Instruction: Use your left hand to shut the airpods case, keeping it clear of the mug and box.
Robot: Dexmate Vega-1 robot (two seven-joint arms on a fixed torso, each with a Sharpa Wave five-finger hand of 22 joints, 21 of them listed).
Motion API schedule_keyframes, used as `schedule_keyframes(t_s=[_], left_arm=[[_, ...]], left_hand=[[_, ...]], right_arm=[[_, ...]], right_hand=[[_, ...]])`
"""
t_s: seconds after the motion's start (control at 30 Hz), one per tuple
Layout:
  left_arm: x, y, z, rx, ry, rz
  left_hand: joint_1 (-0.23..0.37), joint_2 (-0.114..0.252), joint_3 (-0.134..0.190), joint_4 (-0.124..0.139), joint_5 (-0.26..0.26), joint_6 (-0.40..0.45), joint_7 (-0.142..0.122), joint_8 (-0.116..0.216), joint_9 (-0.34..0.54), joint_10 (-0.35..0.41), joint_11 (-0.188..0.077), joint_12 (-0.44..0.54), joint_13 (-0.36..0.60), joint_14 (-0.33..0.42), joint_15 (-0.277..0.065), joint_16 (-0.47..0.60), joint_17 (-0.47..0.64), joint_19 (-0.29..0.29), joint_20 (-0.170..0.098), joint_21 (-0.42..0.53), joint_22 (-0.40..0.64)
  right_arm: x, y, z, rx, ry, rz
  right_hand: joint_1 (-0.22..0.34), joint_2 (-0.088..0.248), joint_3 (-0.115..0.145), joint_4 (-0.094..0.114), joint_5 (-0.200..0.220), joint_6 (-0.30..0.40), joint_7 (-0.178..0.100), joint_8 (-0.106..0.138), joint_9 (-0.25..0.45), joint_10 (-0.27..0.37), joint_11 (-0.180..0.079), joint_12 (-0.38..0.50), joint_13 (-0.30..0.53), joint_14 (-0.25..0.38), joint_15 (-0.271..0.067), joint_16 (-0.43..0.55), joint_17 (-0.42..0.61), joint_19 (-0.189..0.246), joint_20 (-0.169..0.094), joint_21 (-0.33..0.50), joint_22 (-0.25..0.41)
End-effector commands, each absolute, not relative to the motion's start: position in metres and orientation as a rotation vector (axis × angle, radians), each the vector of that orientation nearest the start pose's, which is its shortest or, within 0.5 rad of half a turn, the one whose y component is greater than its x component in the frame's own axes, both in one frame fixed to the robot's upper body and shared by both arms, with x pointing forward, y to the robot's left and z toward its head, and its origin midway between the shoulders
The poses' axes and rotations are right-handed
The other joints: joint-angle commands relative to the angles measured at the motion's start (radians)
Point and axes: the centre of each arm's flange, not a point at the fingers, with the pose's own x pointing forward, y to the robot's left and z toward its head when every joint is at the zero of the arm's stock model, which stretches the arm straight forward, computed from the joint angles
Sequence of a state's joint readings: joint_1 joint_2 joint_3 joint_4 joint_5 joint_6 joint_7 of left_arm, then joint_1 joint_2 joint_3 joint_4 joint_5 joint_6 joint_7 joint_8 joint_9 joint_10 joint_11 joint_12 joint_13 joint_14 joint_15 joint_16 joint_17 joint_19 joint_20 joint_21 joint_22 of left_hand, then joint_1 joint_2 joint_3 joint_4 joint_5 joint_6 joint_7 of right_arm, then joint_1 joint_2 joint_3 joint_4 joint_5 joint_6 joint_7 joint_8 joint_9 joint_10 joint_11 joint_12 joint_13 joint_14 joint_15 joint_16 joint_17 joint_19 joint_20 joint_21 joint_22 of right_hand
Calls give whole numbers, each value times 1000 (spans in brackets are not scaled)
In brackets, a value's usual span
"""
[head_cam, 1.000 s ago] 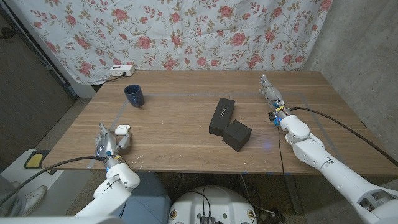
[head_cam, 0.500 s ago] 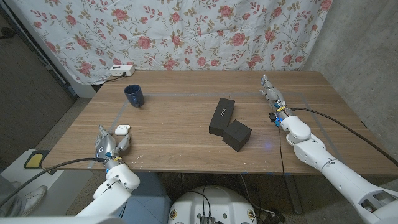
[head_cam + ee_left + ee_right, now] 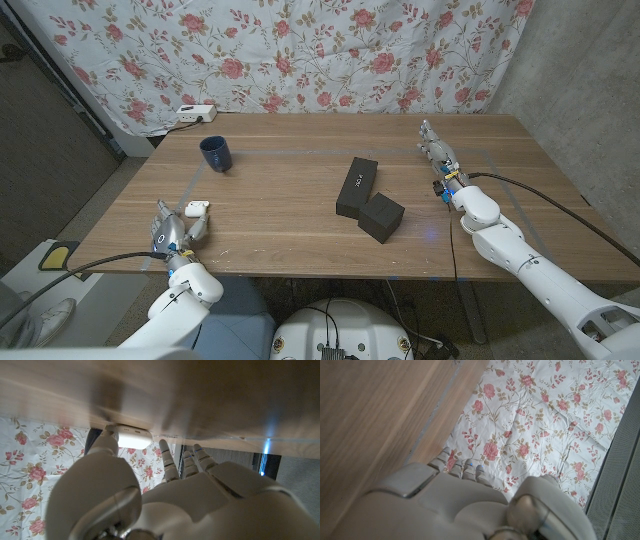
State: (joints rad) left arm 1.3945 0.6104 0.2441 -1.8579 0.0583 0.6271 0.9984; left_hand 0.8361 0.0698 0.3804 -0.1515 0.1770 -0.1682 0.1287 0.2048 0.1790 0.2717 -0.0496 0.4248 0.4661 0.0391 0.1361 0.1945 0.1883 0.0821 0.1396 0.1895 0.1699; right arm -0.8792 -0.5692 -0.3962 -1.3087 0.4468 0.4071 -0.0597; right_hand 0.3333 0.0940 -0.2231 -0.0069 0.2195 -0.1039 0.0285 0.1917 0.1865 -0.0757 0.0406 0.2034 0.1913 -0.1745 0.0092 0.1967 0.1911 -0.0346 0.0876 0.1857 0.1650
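The white airpods case [image 3: 196, 208] lay near the bench's [image 3: 300, 215] left edge, toward the front left corner, well apart from the blue mug [image 3: 216, 153] that stood upright farther back along the same side. In the head view its lid looked lowered, though it was too small to tell whether it was fully closed. The left robot hand [image 3: 172, 230] sat just beside the case on its front side, close to the bench's front edge; in the left wrist view a fingertip [image 3: 111, 434] touched the end of the case [image 3: 134, 438] while the other fingers reached past it, spread apart and holding nothing.

Two black boxes lay near the middle of the bench, touching at a corner: a longer box [image 3: 357, 186] and a squarer box [image 3: 381, 216] in front of it. The right robot hand [image 3: 436, 150] rested near the back right corner, fingers straight and close together, gripping nothing. A white power strip [image 3: 195, 113] sat at the back left corner, before a flowered cloth [image 3: 300, 50]
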Motion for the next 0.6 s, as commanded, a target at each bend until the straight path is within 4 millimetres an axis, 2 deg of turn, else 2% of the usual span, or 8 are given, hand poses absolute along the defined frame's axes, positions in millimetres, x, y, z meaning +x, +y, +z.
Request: schedule_keyframes(t_s=[0.03,0.33,0.6], left_arm=[[507,377,-185,753,-148,884],[507,376,-190,747,-136,878],[507,377,-186,752,-139,881]], left_hand=[[11,-2,-3,-3,-2,-3,-3,2,4,-3,-1,-7,3,6,-9,9,2,0,13,4,6],[10,-4,-6,-3,-3,-1,-4,1,4,-6,-1,-13,2,5,-14,10,1,1,12,4,6],[10,-4,-8,-2,-3,0,-3,0,4,-6,-1,-17,2,1,-8,9,1,0,12,4,6]], right_arm=[[634,-301,-38,-183,-681,133],[634,-301,-38,-181,-675,134],[636,-300,-36,-186,-679,140]], right_hand=[[6,0,-1,0,-2,-2,-6,3,2,4,3,1,0,-49,-9,5,2,7,6,4,5],[6,1,0,-1,-2,-2,-6,3,2,5,3,1,0,-48,-8,5,2,8,6,4,5],[6,1,0,-1,-2,-1,-7,4,2,9,4,2,0,-47,-9,5,2,9,5,4,5]])
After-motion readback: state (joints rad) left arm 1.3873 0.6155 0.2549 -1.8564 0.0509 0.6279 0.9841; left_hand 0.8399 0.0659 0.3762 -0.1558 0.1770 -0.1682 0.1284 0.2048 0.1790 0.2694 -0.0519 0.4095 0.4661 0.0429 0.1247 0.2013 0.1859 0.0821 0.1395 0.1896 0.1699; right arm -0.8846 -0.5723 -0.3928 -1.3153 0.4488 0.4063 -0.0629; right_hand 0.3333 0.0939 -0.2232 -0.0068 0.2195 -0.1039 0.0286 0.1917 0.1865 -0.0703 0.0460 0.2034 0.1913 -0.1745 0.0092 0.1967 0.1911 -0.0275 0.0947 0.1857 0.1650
